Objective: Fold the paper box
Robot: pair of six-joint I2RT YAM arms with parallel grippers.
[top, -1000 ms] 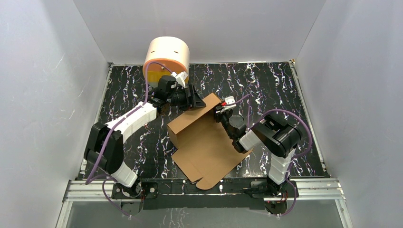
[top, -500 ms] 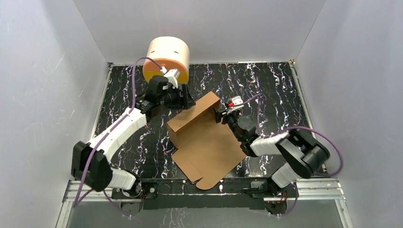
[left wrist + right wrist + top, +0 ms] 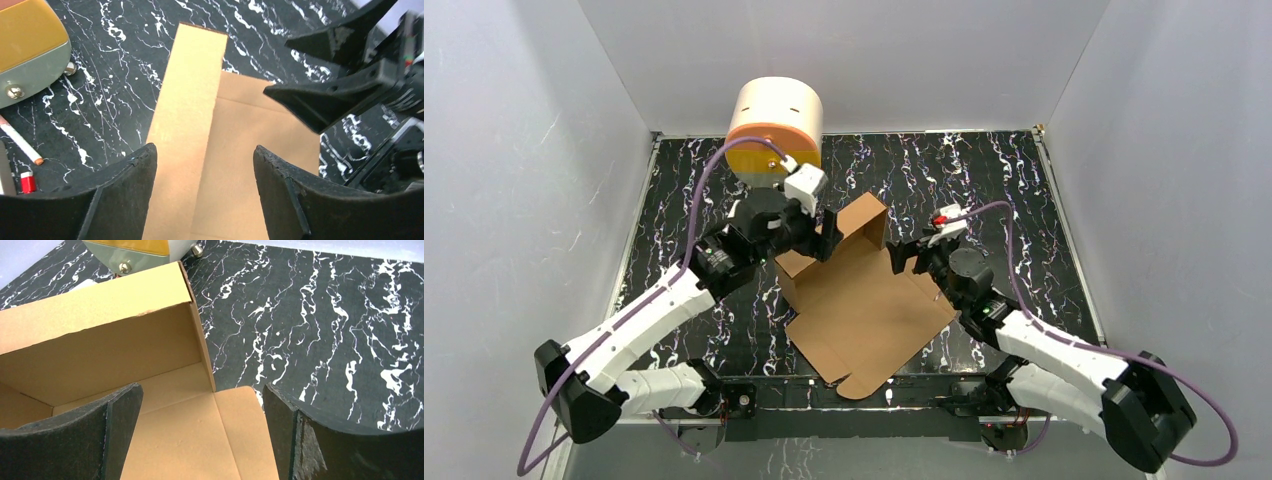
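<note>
The brown paper box [image 3: 864, 315] lies in the middle of the table, its base and front flaps flat and its rear wall [image 3: 836, 238] standing up. My left gripper [image 3: 824, 240] hangs open well above that wall's left part; in the left wrist view the fingertips [image 3: 202, 150] stand wide apart over the cardboard [image 3: 187, 100] without pinching it. My right gripper [image 3: 904, 257] is open at the box's right rear corner. In the right wrist view its gripper [image 3: 200, 387] frames the wall [image 3: 100, 335] and a flat side flap [image 3: 240, 430], with nothing held.
A cream cylinder with an orange and yellow front [image 3: 774, 120] stands at the back left, close behind the left gripper, and also shows in the left wrist view [image 3: 30, 45]. White walls enclose the black marbled table [image 3: 1024, 200] on three sides.
The right gripper has opened wide and drawn back slightly from the box's rear right corner. The left gripper has risen well above the rear wall. Both arms now stretch out higher.
</note>
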